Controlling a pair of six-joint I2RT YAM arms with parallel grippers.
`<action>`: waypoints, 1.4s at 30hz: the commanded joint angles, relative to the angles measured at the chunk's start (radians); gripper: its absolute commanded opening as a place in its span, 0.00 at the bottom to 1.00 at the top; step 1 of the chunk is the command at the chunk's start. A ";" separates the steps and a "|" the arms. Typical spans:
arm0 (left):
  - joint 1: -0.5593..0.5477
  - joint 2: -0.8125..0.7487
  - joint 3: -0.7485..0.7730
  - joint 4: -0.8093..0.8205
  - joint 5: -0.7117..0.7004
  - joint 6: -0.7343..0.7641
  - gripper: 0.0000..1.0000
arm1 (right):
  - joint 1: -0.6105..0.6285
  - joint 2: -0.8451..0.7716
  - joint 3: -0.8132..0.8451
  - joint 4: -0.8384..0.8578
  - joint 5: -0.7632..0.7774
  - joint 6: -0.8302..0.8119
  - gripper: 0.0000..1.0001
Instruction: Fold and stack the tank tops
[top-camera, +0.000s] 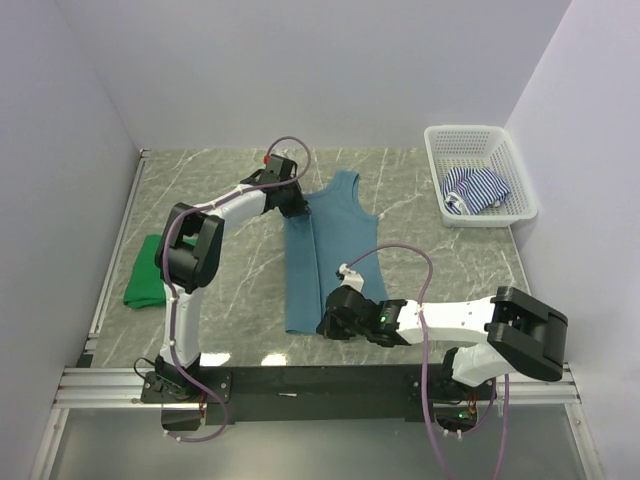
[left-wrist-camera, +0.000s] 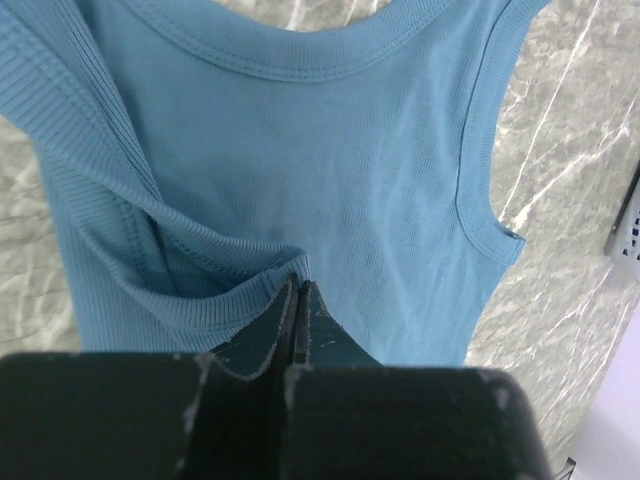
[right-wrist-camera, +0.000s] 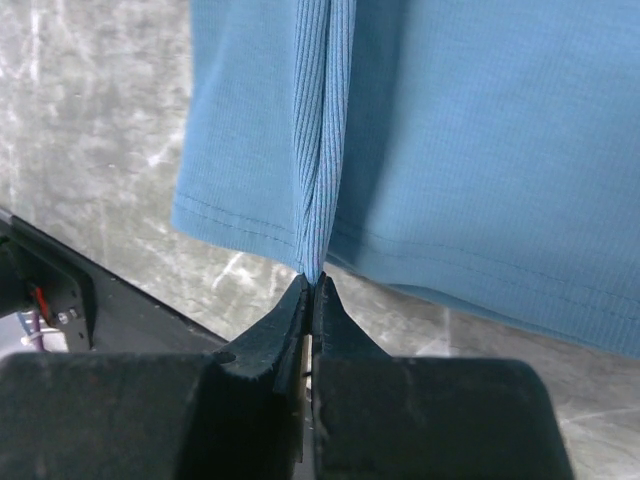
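Left end effector (left-wrist-camera: 300, 285) is clamped shut, pinching a fold of the teal tank top (top-camera: 340, 225) at the left armhole edge. Right end effector (right-wrist-camera: 312, 282) is also clamped shut, on the hem end of the same lengthwise fold. The teal tank top lies mid-surface (top-camera: 250, 285) with its neck toward the far wall and its hem toward the arm bases. Its left side is doubled over, with a ridge running between the two grips. The green tank top (top-camera: 145, 275) sits folded at the left edge of the surface, well apart from the teal one. The striped tank top (top-camera: 475, 190) lies crumpled inside the white basket (top-camera: 465, 131) at the far right corner.
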 joint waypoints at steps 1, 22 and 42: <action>-0.010 0.024 0.058 0.039 -0.026 -0.013 0.01 | -0.002 -0.033 -0.021 0.018 0.014 0.023 0.00; 0.028 -0.202 -0.035 0.054 -0.223 0.010 0.35 | -0.048 -0.343 -0.008 -0.300 0.250 0.024 0.46; -0.221 -0.511 -0.678 0.323 -0.155 -0.137 0.16 | -0.761 -0.305 -0.050 -0.258 -0.006 -0.307 0.49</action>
